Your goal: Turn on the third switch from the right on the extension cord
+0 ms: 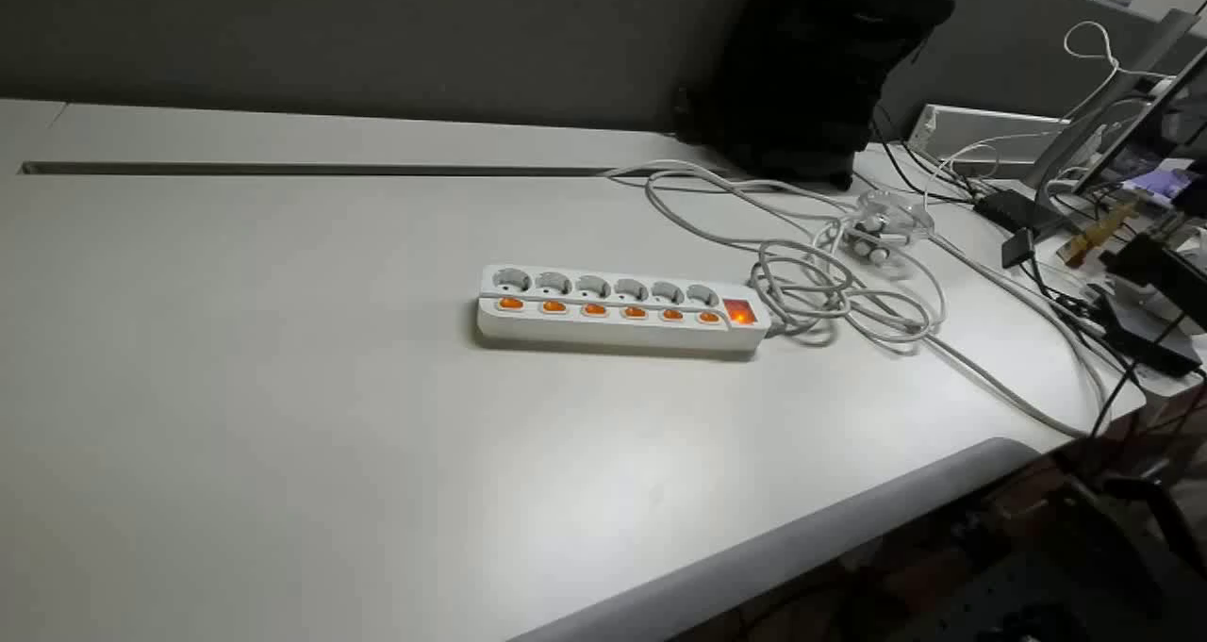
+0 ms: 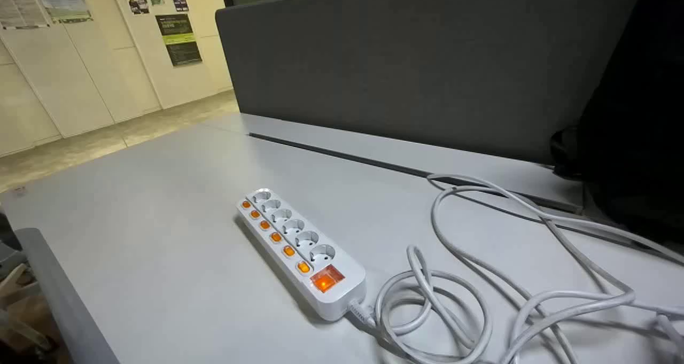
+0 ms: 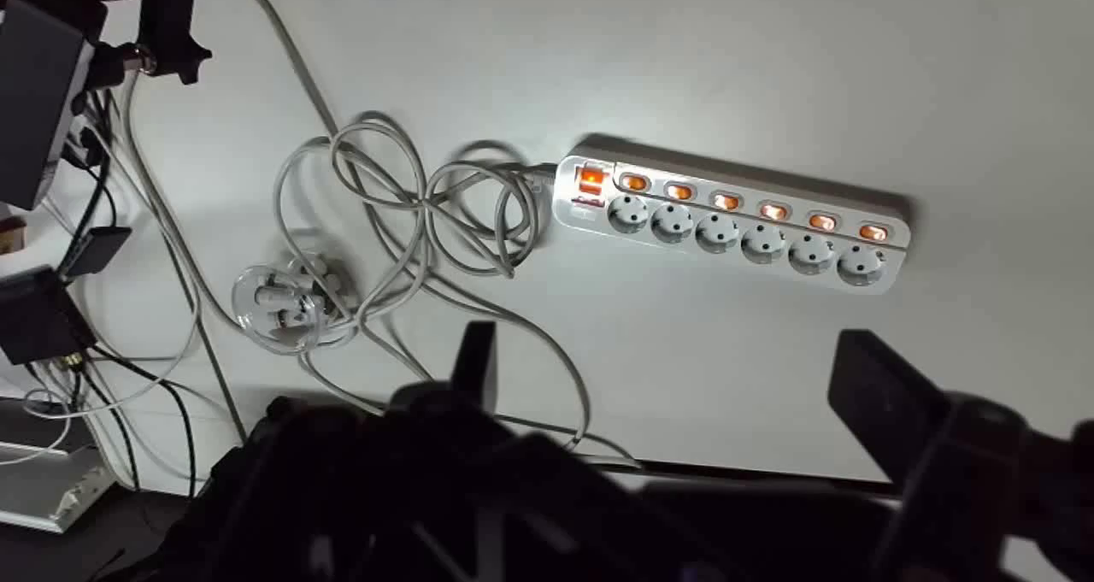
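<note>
Gripper spread wide, pwr strip not touched yet

Nearest thing in wrist view is the fingers, way apart w/ nothing b/w them. Gripper shows in neither ext view, so imo it's well off the strip.

Next out, the pwr strip: flat on the desk, sockets & switches facing up. Long axis runs approx L to R in wrist view, cable end left & a bit higher, switch row on the side away from the fingers. In an exterior view the strip lies crosswise, cable end to the right. Third switch = third small orange one from that end, skipping the big lit switch. Can't tell if it's on.

Handling (my guess): light, hard, slick plastic, so it'd prob skid if shoved sideways. Switch is likely a bit stiff. No need to grab tbh: fingers together, press straight down. If you must hold it, pinch across the narrow width by the long sides; needs a wrist turn b/c the fingers sit spaced roughly along its length rn.

Farther: cable tangle just off the cable end, then a black bag in front of the grey divider.
</note>
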